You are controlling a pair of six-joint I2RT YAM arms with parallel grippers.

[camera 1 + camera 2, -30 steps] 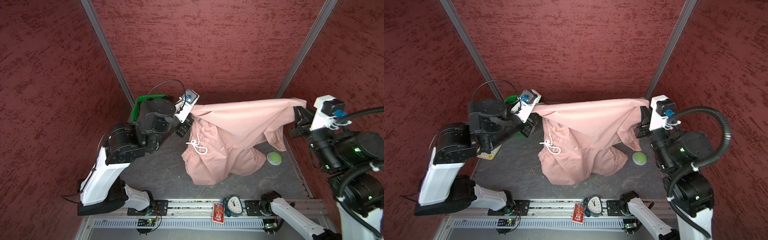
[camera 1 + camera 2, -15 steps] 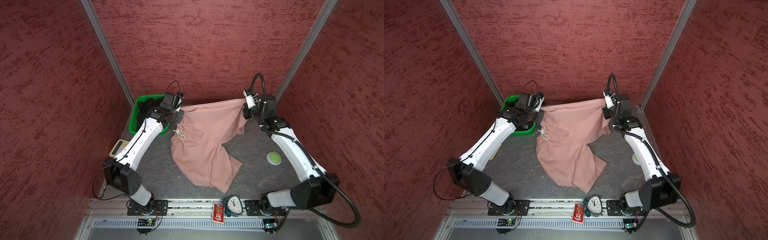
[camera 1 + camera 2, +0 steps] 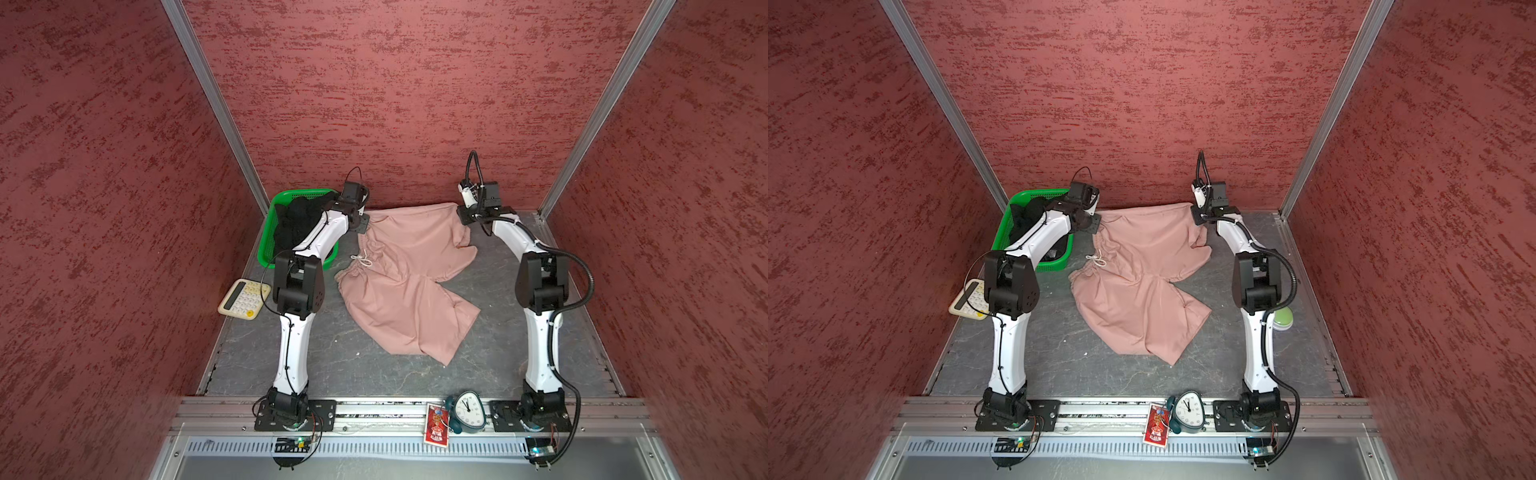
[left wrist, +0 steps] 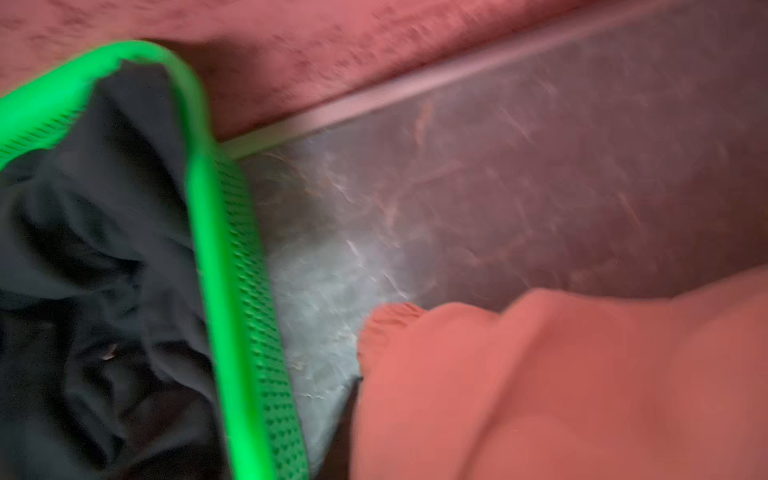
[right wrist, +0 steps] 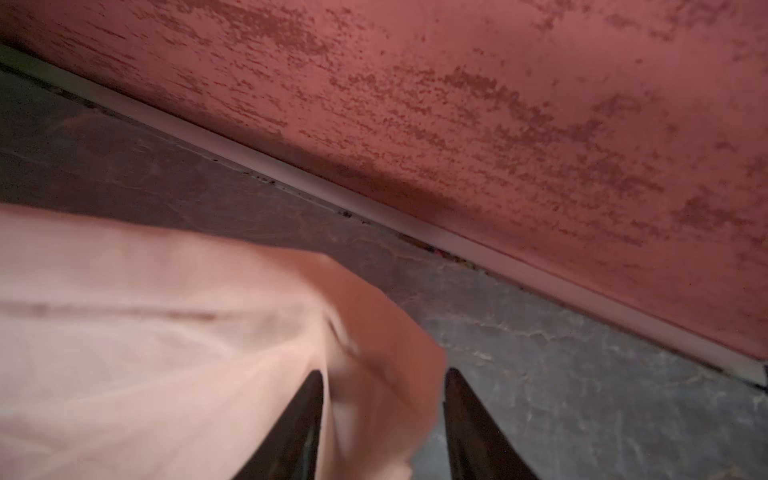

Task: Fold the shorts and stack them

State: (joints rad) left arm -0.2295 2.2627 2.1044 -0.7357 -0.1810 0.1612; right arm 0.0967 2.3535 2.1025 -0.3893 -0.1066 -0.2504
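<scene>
Top views: the pink shorts (image 3: 407, 299) lie spread on the grey, marbled table (image 3: 332, 365), between the two arms. The cloth is matte and smooth. Its waistband is gathered, with a white knotted drawstring (image 3: 365, 260), and one leg is folded over toward the back wall. The black shorts (image 3: 297, 220) sit crumpled in a green perforated plastic basket (image 3: 299, 193) at the back left corner. The left gripper (image 3: 361, 222) is at the rear left corner of the pink cloth and the right gripper (image 3: 465, 216) is at the rear right corner. From here, I cannot tell how far either one is spread. A round green button (image 3: 1283, 318) shows beside the right arm in one top view only.

Left wrist view: this view is blurred. It shows the basket rim (image 4: 216, 249), the dark folds of the black shorts (image 4: 83, 270) inside, and a ribbed corner of the pink shorts (image 4: 540, 395) on the table just beside the basket. Only one dark finger tip appears, so the left tool's state cannot be told.

Right wrist view: two dark tapered fingers (image 5: 299, 424) stand well apart. A loose corner of pink cloth lies between them, so the right gripper (image 5: 384, 374) is spread, not clamped
</scene>
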